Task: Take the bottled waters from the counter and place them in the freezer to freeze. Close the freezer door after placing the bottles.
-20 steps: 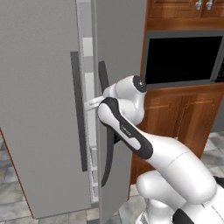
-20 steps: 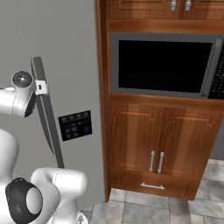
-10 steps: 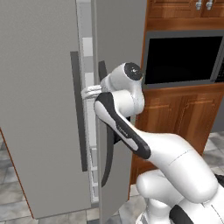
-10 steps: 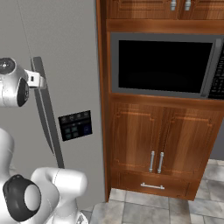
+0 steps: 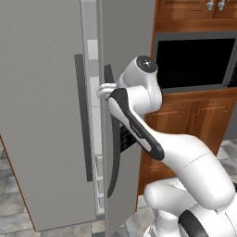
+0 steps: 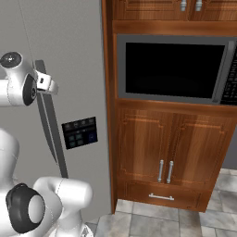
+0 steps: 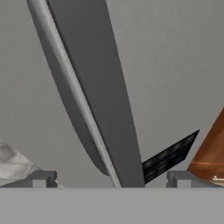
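Pincer (image 7: 107, 179) open, raised higher along fridge handle (image 7: 94, 96) than a second ago; freezer door (image 5: 41, 111) ajar, unclosed.

One fridge door (image 5: 41, 115) stands left, its handle (image 5: 82, 115) near its right edge, a narrow gap showing between it and the dispenser door (image 5: 125, 41) to the right. The claw (image 5: 105, 90) sits at that gap, beside the dispenser door's handle (image 7: 94, 87). Right of the fridge, the microwave (image 6: 173, 69) sits above cabinet doors (image 6: 164, 148).
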Available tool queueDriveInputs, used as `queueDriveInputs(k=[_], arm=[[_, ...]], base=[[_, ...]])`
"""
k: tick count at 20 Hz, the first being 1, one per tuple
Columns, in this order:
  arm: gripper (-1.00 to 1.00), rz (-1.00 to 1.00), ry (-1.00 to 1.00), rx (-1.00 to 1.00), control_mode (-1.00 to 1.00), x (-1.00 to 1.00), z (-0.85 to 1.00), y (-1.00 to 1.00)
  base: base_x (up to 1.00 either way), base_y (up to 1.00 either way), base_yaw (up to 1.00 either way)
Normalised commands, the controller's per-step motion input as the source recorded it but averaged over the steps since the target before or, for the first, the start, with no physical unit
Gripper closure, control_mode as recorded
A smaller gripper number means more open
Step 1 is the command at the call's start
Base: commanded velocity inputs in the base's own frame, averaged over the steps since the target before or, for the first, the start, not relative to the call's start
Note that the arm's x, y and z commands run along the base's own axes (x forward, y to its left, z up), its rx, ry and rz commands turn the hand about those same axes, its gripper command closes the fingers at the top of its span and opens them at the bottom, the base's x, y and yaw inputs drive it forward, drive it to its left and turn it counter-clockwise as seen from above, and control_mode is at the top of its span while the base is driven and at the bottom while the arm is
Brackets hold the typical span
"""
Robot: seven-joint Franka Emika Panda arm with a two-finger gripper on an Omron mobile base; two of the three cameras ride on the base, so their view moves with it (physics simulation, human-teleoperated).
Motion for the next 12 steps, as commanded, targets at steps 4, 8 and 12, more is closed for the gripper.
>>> queueDriveInputs(k=[4,8,12], arm=[[-1.00,0.00,0.00,0.16,-1.00,0.13,-0.02,-0.52],[-1.00,0.01,-0.04,0.01,-1.00,0.15,0.00,-0.05],[-1.00,0.09,-0.04,0.00,-1.00,0.18,0.00,0.00]], base=[[0.00,0.00,0.00],[0.00,0.00,0.00],[0.00,0.00,0.00]])
